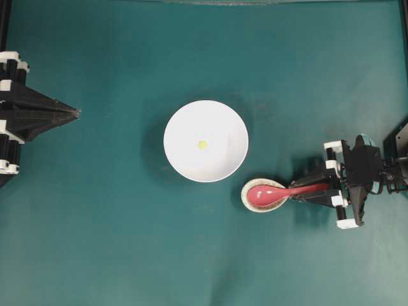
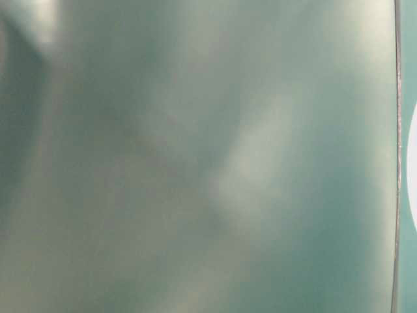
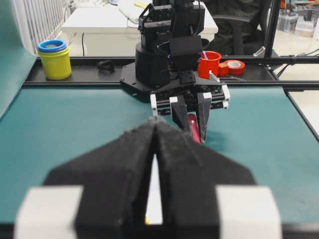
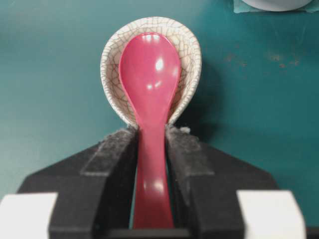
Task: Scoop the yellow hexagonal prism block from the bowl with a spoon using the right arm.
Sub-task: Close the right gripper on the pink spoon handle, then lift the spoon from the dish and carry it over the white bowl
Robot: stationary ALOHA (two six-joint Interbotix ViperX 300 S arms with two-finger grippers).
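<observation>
The right gripper [image 4: 151, 149] is closing narrowly around the spoon's [image 4: 149, 84] handle, its fingers [image 4: 112, 164] flanking it on both sides; whether they are actually pressing it I cannot tell. The scoop is lying in a small crackled dish [image 1: 263, 194], just right of and nearer than the bowl [image 1: 206, 141]. The yellow block [image 1: 202, 145] is sitting near the bowl's middle. The left gripper [image 1: 75, 113] is hanging well to the left, its fingers pinched together.
</observation>
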